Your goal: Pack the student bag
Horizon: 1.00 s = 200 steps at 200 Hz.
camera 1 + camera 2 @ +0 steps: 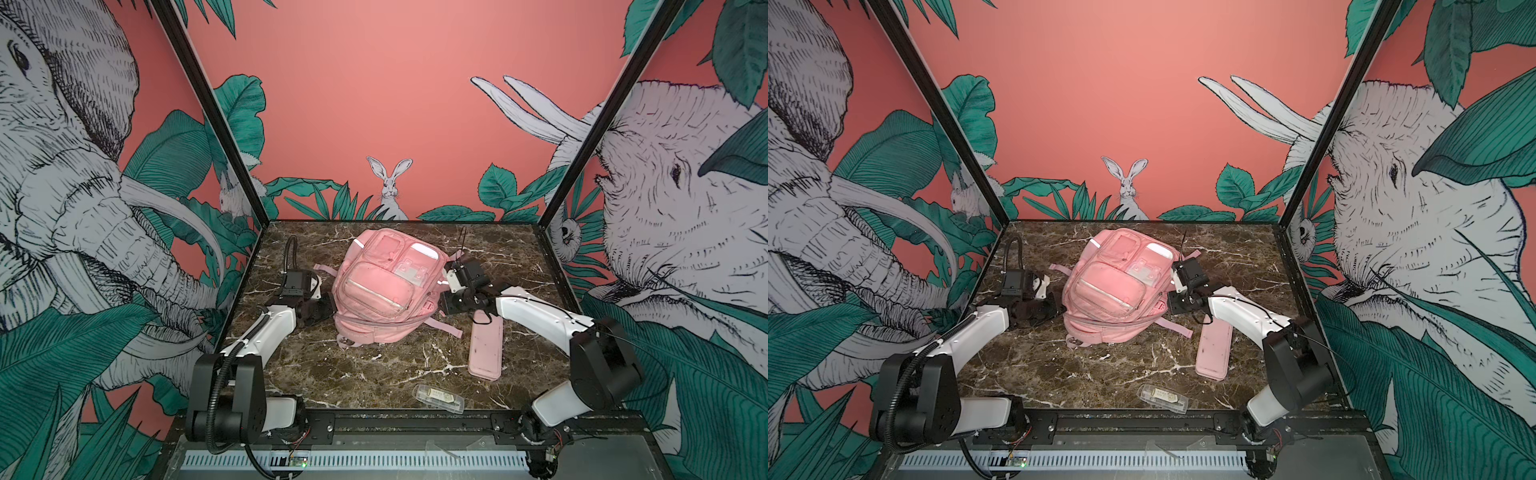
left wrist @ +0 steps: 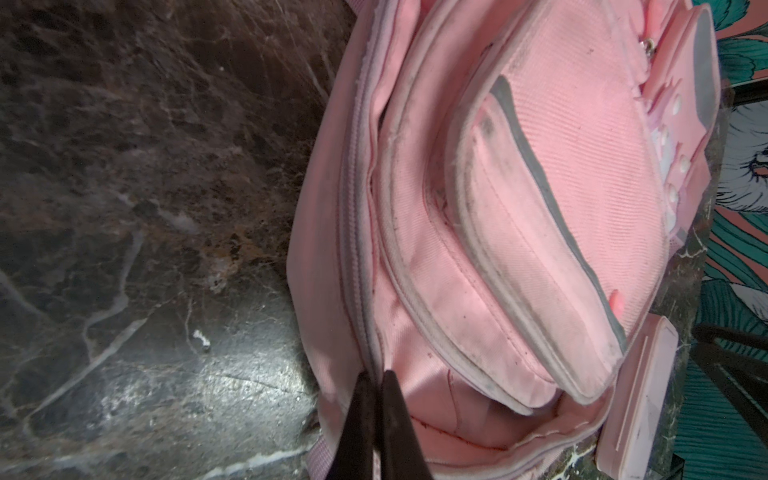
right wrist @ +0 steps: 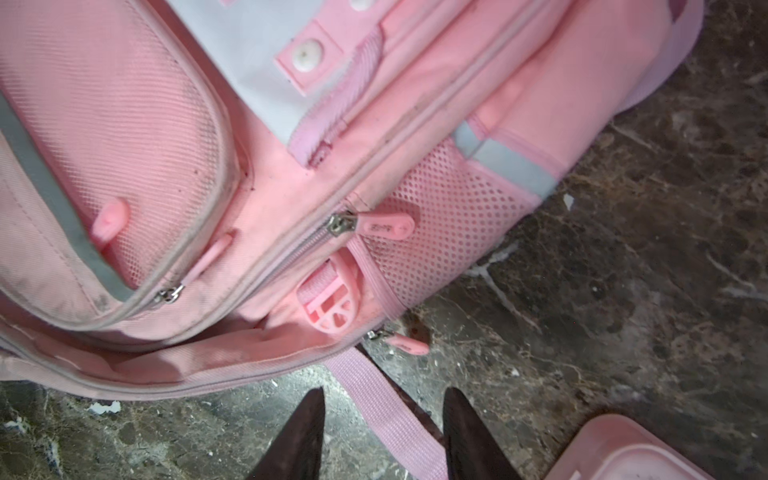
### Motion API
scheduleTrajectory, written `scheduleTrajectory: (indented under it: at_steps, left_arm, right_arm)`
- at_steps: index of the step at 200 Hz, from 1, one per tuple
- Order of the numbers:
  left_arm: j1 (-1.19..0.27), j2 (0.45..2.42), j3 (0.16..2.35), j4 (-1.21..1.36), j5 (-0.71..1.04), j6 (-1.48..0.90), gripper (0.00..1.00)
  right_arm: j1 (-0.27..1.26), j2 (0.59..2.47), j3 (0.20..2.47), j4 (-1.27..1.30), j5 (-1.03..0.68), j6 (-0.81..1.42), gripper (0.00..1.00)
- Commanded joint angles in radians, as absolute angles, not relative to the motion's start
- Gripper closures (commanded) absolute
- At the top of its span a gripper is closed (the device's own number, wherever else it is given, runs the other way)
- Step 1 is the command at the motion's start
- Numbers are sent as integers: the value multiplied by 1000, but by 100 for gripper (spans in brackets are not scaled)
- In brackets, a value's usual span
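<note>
Left jaws closed at the zip seam of the student bag, right jaws apart over its pink strap.

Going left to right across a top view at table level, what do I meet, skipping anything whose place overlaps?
In order: left pincer → student bag → pink pencil case.

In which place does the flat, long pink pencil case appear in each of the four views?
Top view: the flat, long pink pencil case lies on the marble table, right of the large pink fabric backpack.
Top view: the same place.
Left wrist: near the backpack's open end.
Right wrist: only one corner shows.
Shared landmark: the backpack.
</note>
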State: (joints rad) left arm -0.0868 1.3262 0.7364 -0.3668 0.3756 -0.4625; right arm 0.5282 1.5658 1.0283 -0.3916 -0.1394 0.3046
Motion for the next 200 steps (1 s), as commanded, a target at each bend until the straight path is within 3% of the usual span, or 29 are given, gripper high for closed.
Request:
scheduleTrajectory:
  at_steps: [1, 68, 119, 150, 178, 200]
  left_arm:
    - [-89, 1336, 743, -364, 338, -461, 100]
    - [-66, 1415, 809, -345, 294, -463, 100]
    - [-55, 1444, 810, -332, 304, -458, 100]
    - [-50, 1444, 808, -332, 301, -453, 100]
    - [-37, 1453, 808, -331, 291, -444, 100]
    - [-20, 1466, 816, -331, 295, -443, 100]
  right_arm:
    - [536, 1642, 1074, -354, -143, 260, 52]
    - [538, 1789, 1199, -379, -69, 157, 50]
    - [536, 1711, 1123, -262, -116, 186, 43]
    - [530, 1751, 1165, -300, -27, 213, 44]
    - [511, 1753, 1137, -196, -218, 202, 43]
    - [511, 1787, 1167, -221, -252, 171, 41]
